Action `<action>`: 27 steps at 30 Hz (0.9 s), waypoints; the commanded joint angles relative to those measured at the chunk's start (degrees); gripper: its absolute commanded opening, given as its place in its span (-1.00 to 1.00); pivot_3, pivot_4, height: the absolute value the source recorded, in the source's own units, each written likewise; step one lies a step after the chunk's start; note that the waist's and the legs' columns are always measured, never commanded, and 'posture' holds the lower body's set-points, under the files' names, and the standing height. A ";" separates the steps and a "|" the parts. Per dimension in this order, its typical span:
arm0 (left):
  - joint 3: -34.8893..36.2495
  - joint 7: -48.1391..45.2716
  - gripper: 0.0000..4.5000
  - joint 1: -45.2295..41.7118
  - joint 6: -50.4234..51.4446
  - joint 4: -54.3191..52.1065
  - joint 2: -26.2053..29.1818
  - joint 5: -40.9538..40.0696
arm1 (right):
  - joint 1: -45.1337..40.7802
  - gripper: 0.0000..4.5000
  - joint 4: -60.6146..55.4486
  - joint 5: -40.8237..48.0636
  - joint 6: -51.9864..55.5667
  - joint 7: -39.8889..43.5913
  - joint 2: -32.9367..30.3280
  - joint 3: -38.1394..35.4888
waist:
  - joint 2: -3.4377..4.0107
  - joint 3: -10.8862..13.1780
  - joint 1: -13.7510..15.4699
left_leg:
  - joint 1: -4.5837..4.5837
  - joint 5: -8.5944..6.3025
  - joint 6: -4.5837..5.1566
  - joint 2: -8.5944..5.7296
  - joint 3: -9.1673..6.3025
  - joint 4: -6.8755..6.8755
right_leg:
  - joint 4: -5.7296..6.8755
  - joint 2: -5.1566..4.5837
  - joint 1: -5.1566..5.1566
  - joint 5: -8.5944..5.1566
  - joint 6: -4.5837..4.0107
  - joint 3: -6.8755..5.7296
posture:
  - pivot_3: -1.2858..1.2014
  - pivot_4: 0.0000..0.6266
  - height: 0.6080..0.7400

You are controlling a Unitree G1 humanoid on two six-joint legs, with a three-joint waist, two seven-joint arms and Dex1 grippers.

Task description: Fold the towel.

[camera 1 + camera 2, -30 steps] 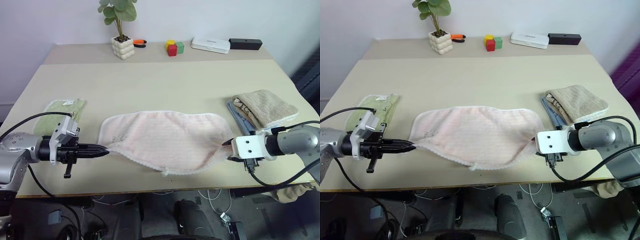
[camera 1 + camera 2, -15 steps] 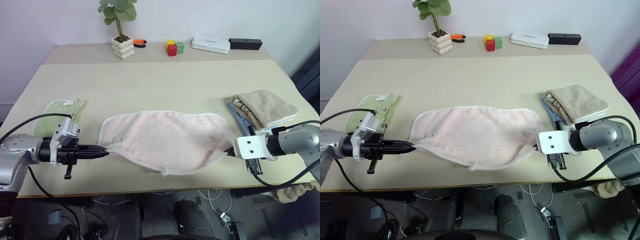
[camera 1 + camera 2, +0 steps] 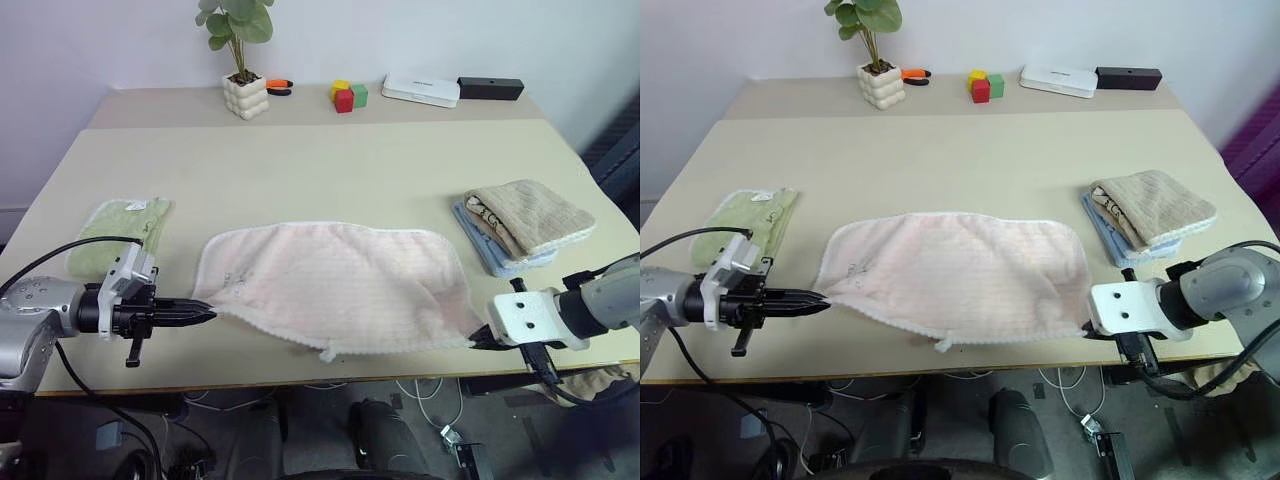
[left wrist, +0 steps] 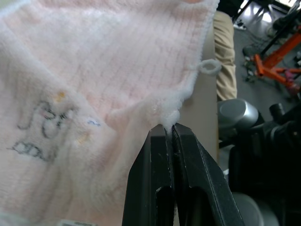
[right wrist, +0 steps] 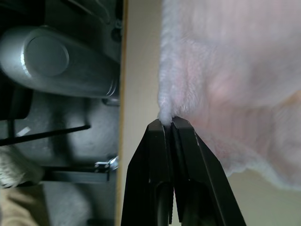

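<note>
Beige table (image 3: 330,170), pink towel (image 3: 335,285) corners clenched by left fingers (image 4: 170,129), right fingers (image 5: 168,123)

The towel (image 3: 335,285) lies spread across the near middle of the counter (image 3: 320,170), its near edge close to the counter's front edge. The left hand (image 3: 205,312) is at the towel's near left corner, the right hand (image 3: 478,340) at its near right corner. A cloth (image 3: 120,228) lies left of the towel, near the left edge. A folded towel stack (image 3: 525,225) lies to the right, behind the right hand. Along the back stand a plant pot (image 3: 246,95) at left, blocks (image 3: 349,96) in the middle, then a flat box (image 3: 421,90) and a bar (image 3: 490,88) at right. A small tool (image 3: 279,86) lies just right of the pot.
</note>
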 commanded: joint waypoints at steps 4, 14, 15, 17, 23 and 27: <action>3.56 -1.57 -1.00 3.30 3.15 -3.85 3.15 -3.13 | 1.59 -0.96 0.58 -1.85 -1.44 -0.08 -2.05 -1.74 | -0.01 0.00 0.01 | 0.00 0.00 0.00 0.00 0.00 -0.01 | -0.01 -0.01 -0.01 -0.01 -0.01 0.00 | 0.03 -0.52 1.00; 6.17 -2.80 -1.00 6.13 3.60 -3.47 4.65 -3.20 | 7.45 -0.96 1.21 -1.53 -2.48 1.56 -2.91 -4.55 | -0.01 0.00 -0.02 | 0.00 0.00 0.00 0.00 0.01 -0.01 | -0.01 -0.01 0.00 -0.03 -0.05 0.00 | 0.03 -0.52 1.00; 6.11 -2.65 -1.00 6.03 2.46 -2.78 4.39 -2.33 | 7.72 -0.96 1.43 -1.78 -2.66 1.51 -3.04 -4.85 | -0.01 0.00 0.00 | 0.01 0.00 0.00 0.00 0.01 -0.02 | -0.01 -0.01 0.00 -0.04 -0.05 0.00 | 0.03 -0.52 1.00; 5.82 -2.49 -1.00 5.48 0.95 -1.37 4.03 -1.18 | 7.65 -0.96 2.36 -2.30 -3.24 1.38 -3.12 -4.99 | -0.01 0.00 0.03 | 0.01 0.00 0.00 0.00 0.00 -0.01 | -0.01 -0.01 0.00 -0.04 -0.06 -0.01 | 0.03 -0.52 1.00; 2.57 -0.30 -1.00 -2.85 -7.00 6.26 -0.50 3.04 | 2.23 -0.96 6.32 -3.81 -5.16 -0.37 -1.45 -1.89 | -0.01 -0.01 0.20 | 0.06 0.00 0.00 -0.01 0.00 0.00 | -0.02 -0.01 0.06 -0.12 -0.20 -0.02 | 0.03 -0.52 1.00; 0.67 1.19 -1.00 -10.46 -11.84 12.71 -4.38 5.44 | -6.21 -0.96 9.91 -5.37 -6.06 -2.30 1.58 2.39 | -0.05 -0.02 0.00 | 0.13 0.00 0.00 0.00 0.00 -0.01 | -0.02 0.03 0.15 -0.10 -0.17 -0.01 | 0.03 -0.52 1.00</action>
